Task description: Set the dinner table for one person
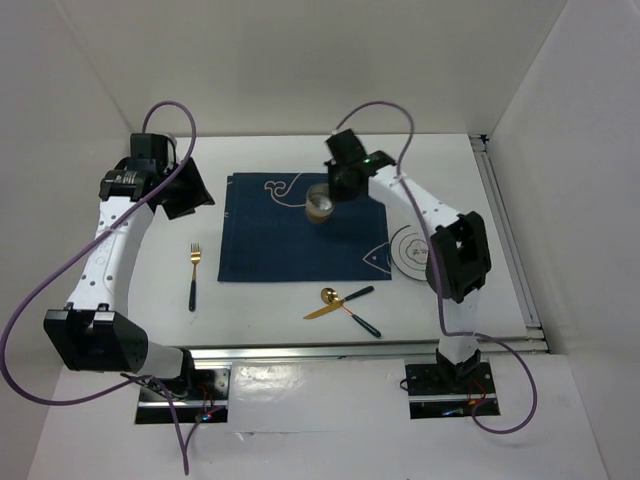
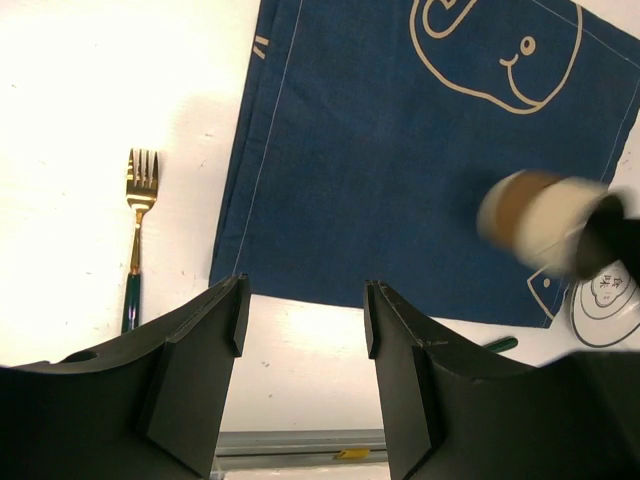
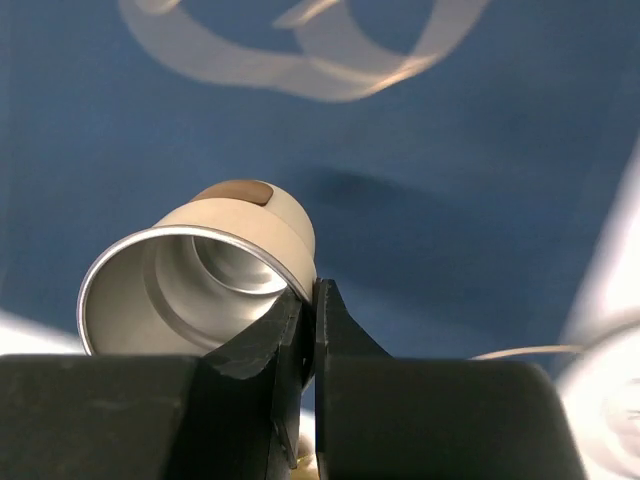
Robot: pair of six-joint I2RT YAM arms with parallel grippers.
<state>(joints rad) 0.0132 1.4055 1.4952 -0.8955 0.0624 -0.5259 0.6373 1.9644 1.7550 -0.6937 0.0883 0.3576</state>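
My right gripper (image 1: 338,190) (image 3: 313,300) is shut on the rim of a cream cup (image 3: 190,285) with a metal inside and brown base. It holds the cup (image 1: 320,206) tilted above the navy whale placemat (image 1: 290,245) on the white dinner table (image 1: 270,315). The cup shows blurred in the left wrist view (image 2: 540,220). My left gripper (image 1: 190,195) (image 2: 303,320) is open and empty, hovering over the table near the placemat's left edge (image 2: 400,170). A gold fork (image 1: 194,275) (image 2: 137,230) lies left of the placemat. A gold spoon (image 1: 345,296) and knife (image 1: 345,313) lie crossed below it.
A white plate (image 1: 412,250) with ring lines sits at the placemat's right edge, partly under my right arm; it also shows in the left wrist view (image 2: 605,305). Metal rails (image 1: 360,347) run along the near and right table edges. White walls enclose the table.
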